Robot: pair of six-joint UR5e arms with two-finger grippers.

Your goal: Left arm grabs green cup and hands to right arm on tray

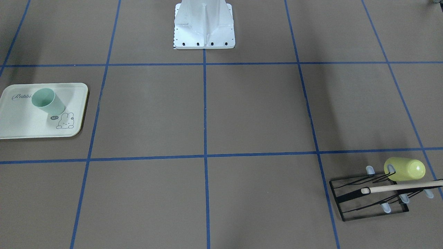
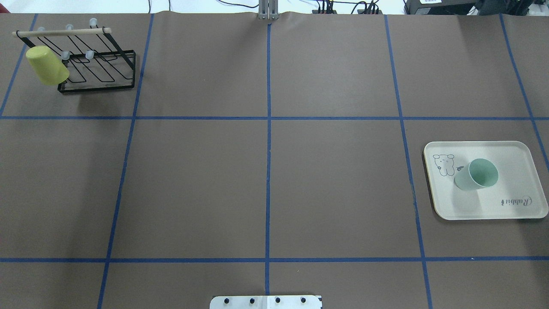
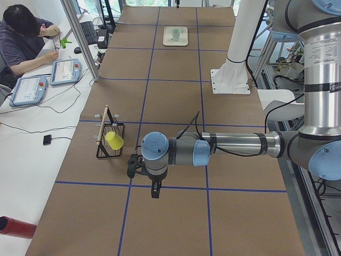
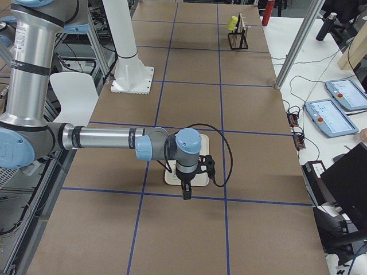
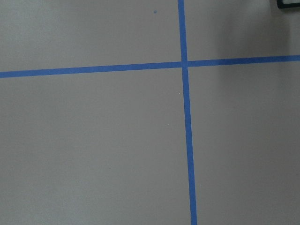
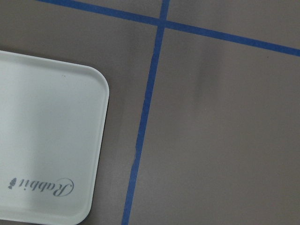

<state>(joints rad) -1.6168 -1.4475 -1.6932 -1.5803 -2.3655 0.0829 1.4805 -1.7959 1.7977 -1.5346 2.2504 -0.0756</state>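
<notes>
The green cup [image 2: 477, 174] stands mouth up on the tray [image 2: 493, 208], beside the tray's bunny drawing. The right arm [image 4: 103, 137] hangs over the bare table beyond the tray, so a low swing could knock the cup over. The left arm [image 3: 234, 144] is far from the tray, and so is the yellow-green cup [image 3: 113, 140]. It might grab that one by mistake. I cannot tell if either arm's fingers are apart or together.

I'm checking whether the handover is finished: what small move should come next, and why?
Probably just lift the right arm away: the green cup already stands upright on the tray, free of both arms. The right arm hangs above the table, past the tray's edge; the left arm hangs over the table near the black rack.
</notes>
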